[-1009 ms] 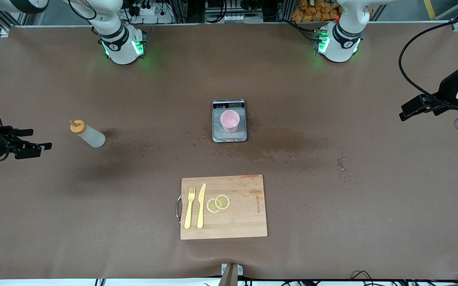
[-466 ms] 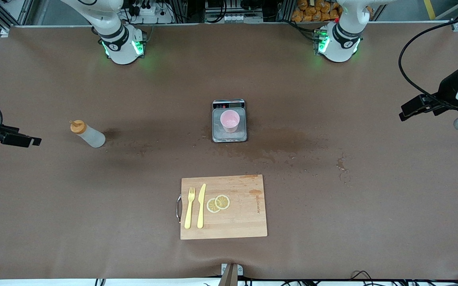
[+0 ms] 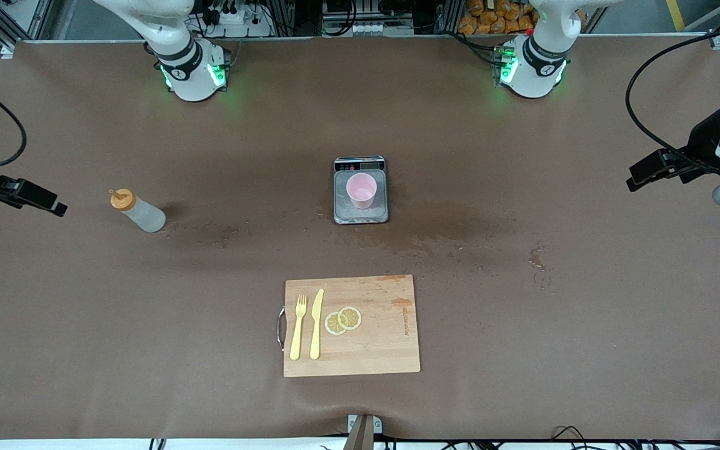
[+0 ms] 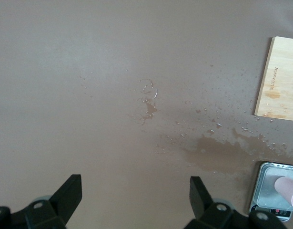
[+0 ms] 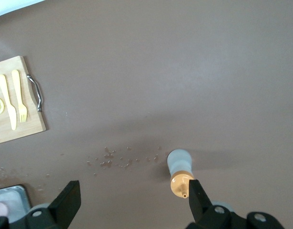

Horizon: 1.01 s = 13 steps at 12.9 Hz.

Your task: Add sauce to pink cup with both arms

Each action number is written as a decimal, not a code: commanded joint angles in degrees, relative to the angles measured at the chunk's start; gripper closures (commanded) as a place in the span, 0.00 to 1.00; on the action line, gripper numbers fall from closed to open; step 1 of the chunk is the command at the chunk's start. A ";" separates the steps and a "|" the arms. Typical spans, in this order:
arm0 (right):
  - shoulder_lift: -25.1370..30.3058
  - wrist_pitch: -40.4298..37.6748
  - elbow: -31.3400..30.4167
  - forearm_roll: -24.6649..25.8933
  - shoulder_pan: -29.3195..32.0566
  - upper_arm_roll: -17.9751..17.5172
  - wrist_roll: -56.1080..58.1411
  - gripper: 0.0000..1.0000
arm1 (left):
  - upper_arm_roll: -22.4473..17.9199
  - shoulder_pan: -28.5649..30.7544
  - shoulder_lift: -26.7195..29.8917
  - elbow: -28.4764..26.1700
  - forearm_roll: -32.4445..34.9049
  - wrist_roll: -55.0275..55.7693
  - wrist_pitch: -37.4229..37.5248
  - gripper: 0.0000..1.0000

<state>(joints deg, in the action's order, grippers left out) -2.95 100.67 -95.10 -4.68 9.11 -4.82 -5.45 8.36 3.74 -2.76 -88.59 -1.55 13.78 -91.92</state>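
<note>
The sauce bottle (image 3: 137,212) stands upright on the brown table toward the right arm's end, orange cap on top; it also shows in the right wrist view (image 5: 179,168). The pink cup (image 3: 360,190) stands on a small scale (image 3: 360,214) at the table's middle; it shows at the edge of the left wrist view (image 4: 287,187). My right gripper (image 3: 54,205) hangs open and empty over the table's end, beside the bottle and apart from it (image 5: 134,202). My left gripper (image 3: 634,177) hangs open and empty over the other end (image 4: 135,193).
A wooden cutting board (image 3: 385,350) with a yellow fork (image 3: 298,327), knife (image 3: 317,324) and lemon slices (image 3: 343,320) lies nearer the front camera than the scale. Wet stains (image 3: 454,228) mark the table beside the scale.
My right gripper has drawn back from the bottle toward the table's end and shifted toward the bases' side. The bottle, the cup and the left arm have stayed put.
</note>
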 commanded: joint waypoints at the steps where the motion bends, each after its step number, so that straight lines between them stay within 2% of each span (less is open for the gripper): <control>1: 1.02 -1.25 1.93 3.97 -4.36 0.25 -1.39 0.00 | 0.08 0.39 0.74 -0.09 -0.91 -1.22 -0.19 0.00; 5: 0.67 -3.02 8.35 4.15 -7.08 0.33 -3.15 0.00 | -0.27 0.48 0.74 -0.09 -0.56 -2.09 -0.19 0.00; 9: -0.03 -2.50 8.88 4.59 -6.30 0.86 -2.99 0.00 | -0.27 0.48 0.65 0.08 -0.21 -4.56 -0.19 0.00; 13: 0.14 -3.02 10.55 6.25 -6.82 0.34 -3.51 0.00 | -0.36 0.48 0.21 2.63 -0.12 -4.20 0.08 0.00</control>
<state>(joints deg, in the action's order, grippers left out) -2.60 98.47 -86.52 -0.51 3.07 -4.07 -7.68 7.96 3.83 -2.75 -87.10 -1.55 10.48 -92.22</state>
